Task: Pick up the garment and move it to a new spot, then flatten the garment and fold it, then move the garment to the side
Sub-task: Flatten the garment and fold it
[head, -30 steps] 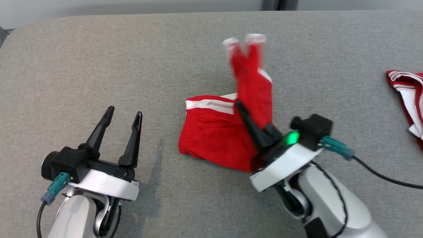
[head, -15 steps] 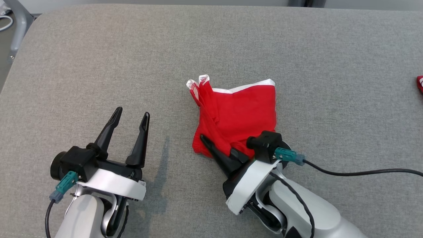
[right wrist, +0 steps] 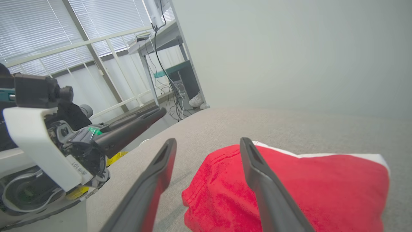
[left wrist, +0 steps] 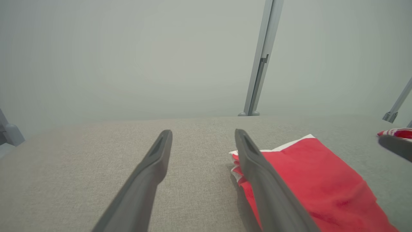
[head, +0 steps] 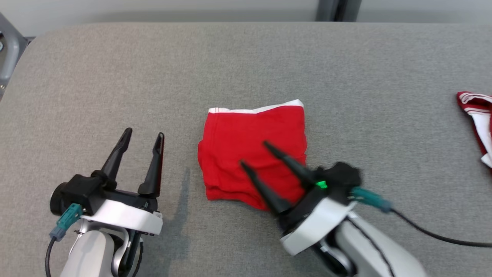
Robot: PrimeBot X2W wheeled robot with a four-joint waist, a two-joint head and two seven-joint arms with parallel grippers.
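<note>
Nearest, the left gripper (head: 144,133) hangs spread and empty. The right gripper (head: 254,154), fingers released, hovers over the red garment (head: 238,130), which lies folded square mid-table (head: 246,57). Folding looks done, and shifting it aside is left.

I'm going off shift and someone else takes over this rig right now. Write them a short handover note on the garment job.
Left gripper: open, empty, left of the red folded cloth garment with a white band.
Right gripper: open over that garment's near edge, gripping nothing.
Garment: a compact rectangle in the middle of the grey fabric surface; another red-and-white garment lies at the far right.
Done: it looks folded.
Left: move it to the side.
</note>
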